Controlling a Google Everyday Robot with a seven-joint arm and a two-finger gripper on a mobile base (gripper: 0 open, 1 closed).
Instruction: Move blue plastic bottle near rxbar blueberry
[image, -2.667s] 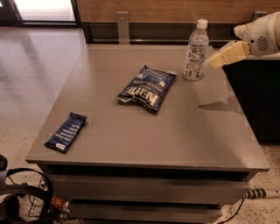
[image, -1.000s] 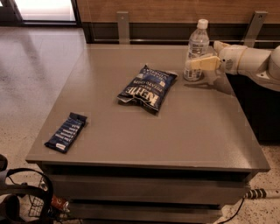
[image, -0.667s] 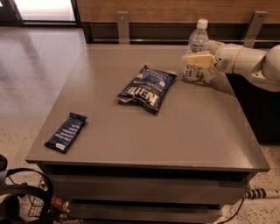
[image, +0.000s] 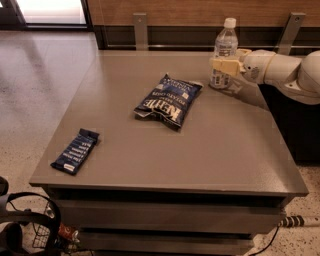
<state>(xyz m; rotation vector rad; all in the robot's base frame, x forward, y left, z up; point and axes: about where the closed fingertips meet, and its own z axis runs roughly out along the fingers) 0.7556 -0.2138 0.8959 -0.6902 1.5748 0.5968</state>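
The chip bag (image: 167, 101) on the worktop (image: 210, 150) reads "KETTLE" in white capitals. White print on the rxbar blueberry (image: 75, 150) and dark print on the blue plastic bottle (image: 226, 44) are illegible. The gripper (image: 221, 65) is at that bottle.

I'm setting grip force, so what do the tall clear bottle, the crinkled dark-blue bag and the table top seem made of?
Clear, faintly bluish bottle, with the cream pincer at its middle: thin glossy plastic, since it is see-through. Crinkled dark-blue chip bag: probably foil-lined film, creased with glints. Grey table top: smooth matte, perhaps laminate; soft even sheen.
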